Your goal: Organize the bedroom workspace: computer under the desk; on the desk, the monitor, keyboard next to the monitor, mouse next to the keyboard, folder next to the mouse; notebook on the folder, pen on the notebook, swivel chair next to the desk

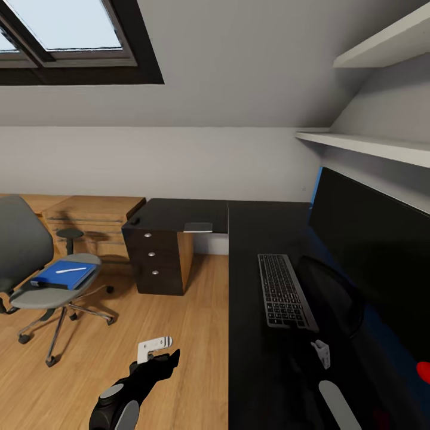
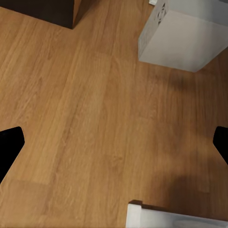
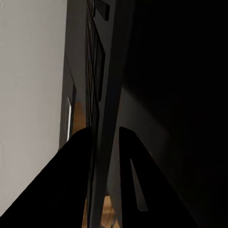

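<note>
The silver-grey keyboard (image 1: 280, 289) lies along the black desk (image 1: 251, 239) in front of the monitor (image 1: 373, 251). My right gripper (image 1: 318, 343) is at the keyboard's near end. In the right wrist view the right gripper (image 3: 105, 137) has its fingers (image 3: 76, 180) close together, with the keyboard's thin edge (image 3: 102, 95) between them. My left gripper (image 1: 158, 355) hangs open over the floor. Beyond it the computer (image 2: 183, 33) stands on the planks. The swivel chair (image 1: 30, 251) stands at the left, with the blue folder (image 1: 63, 276) and the white pen (image 1: 70, 270) on its seat.
A black three-drawer unit (image 1: 156, 257) stands under the desk's far wing, and a small dark object (image 1: 135, 221) and a flat grey object (image 1: 198, 227) lie on top of that wing. An oak dresser (image 1: 89, 221) lines the back wall. White shelves (image 1: 364, 143) hang above the monitor.
</note>
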You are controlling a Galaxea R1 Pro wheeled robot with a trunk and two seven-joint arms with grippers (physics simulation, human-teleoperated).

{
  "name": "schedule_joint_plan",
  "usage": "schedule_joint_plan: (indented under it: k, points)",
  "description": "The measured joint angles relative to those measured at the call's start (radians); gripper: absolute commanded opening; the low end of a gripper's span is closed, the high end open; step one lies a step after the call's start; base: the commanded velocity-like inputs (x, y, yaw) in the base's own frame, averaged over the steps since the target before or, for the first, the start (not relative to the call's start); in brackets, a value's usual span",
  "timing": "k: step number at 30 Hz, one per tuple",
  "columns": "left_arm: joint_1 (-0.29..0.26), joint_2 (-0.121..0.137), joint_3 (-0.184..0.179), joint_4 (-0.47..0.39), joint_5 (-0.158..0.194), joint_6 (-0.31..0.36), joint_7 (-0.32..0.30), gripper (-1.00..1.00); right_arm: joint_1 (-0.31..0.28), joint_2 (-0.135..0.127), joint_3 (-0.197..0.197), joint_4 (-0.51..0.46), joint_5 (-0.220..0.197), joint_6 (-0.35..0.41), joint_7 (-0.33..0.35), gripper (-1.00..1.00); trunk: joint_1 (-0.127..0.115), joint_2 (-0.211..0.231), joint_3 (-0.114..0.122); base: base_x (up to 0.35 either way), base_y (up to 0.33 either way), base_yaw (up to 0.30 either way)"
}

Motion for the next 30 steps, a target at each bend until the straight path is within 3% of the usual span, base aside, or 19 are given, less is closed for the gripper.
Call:
schedule_joint_plan:
  k: [4,30]
  points:
    - [0.0,0.0,0.0,0.0,0.0,0.001,0.0,1.0,0.0,0.0,-0.001,0.0,0.0,0.0,0.009,-1.0,0.015,-0.028,-0.013,0.0,0.0,0.0]
    - [0.007,0.01,0.0,0.008,-0.002,0.003,-0.003,1.0,0.0,0.0,0.002,0.0,0.0,-0.003,0.01,-1.0,0.015,-0.028,-0.013,0.0,-0.036,0.0]
